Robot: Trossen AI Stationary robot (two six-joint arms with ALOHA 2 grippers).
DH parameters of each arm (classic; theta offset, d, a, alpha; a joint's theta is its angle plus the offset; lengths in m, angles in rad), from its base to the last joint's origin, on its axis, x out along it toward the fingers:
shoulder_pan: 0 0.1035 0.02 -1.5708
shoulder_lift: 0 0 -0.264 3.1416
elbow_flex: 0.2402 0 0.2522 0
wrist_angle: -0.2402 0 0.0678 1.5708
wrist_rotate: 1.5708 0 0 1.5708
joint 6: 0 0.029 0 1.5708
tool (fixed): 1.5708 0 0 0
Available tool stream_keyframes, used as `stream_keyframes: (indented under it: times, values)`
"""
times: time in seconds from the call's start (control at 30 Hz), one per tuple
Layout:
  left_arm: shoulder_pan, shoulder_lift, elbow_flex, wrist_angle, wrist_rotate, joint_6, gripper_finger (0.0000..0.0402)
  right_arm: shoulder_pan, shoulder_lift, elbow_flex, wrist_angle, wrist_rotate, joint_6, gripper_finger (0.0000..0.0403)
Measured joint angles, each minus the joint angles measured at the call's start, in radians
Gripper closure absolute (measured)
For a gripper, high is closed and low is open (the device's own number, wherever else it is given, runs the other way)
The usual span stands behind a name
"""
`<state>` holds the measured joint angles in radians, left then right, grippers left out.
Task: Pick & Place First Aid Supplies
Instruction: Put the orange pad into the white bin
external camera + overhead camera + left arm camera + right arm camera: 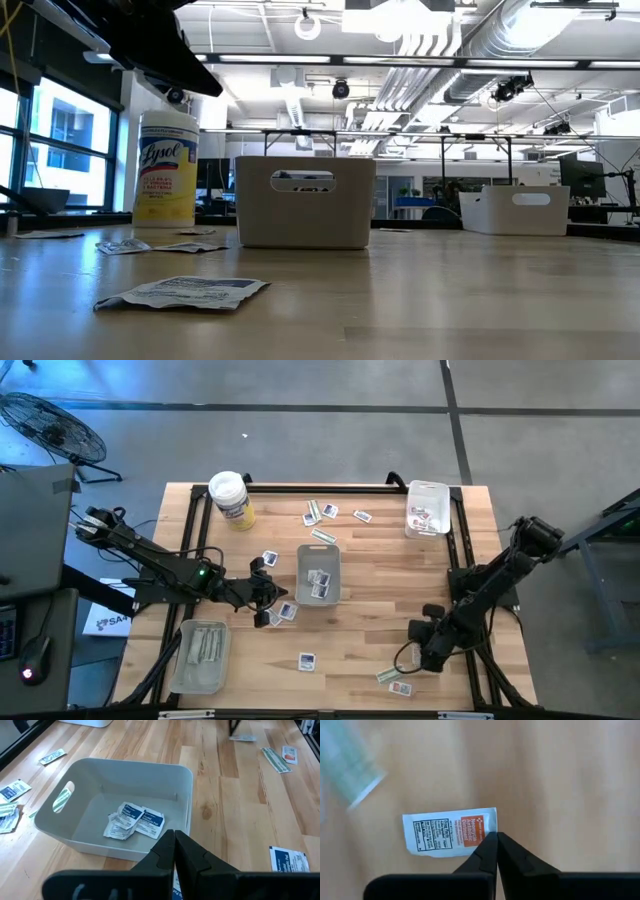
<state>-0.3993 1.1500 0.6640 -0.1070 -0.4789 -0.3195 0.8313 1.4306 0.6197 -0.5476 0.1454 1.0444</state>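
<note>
We see the right gripper (496,836) with fingers pressed together at the edge of a small flat antibiotic ointment packet (451,831), white with black print and an orange panel. It is held just above the table's (380,575) near right, its long axis across the closed fingers.

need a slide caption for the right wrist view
Right gripper shut at the orange end of a white ointment packet held just above the wooden table.
</note>
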Motion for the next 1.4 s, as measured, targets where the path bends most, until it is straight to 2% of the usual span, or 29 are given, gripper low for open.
stream_keyframes:
  times: [0.13,0.27,0.53,0.73,0.9,1.2,1.4]
  values:
    - [0.0,0.0,0.0,0.0,0.0,0.0,0.0399,-0.044,-0.029,0.043,-0.009,0.13,-0.021,0.0401]
    - [0.0,0.0,0.0,0.0,0.004,0.0,0.0399,-0.123,-0.031,0.05,-0.012,0.153,0.007,0.0402]
    - [0.0,0.0,0.0,0.0,0.026,0.0,0.0399,-0.253,-0.033,0.051,-0.011,0.14,0.038,0.0401]
    - [0.0,0.0,0.0,0.0,0.026,0.0,0.0399,-0.329,-0.035,0.044,-0.017,0.135,0.174,0.0401]
    - [0.0,0.0,0.0,0.0,0.026,0.0,0.0399,-0.385,-0.035,-0.016,-0.008,0.129,0.241,0.0402]
    - [0.0,0.0,0.0,0.0,0.026,0.0,0.0399,-0.433,-0.036,-0.046,0.006,0.125,0.231,0.0397]
    - [0.0,0.0,0.0,0.0,0.026,0.0,0.0399,-0.439,-0.037,-0.045,-0.005,0.073,0.109,0.0366]
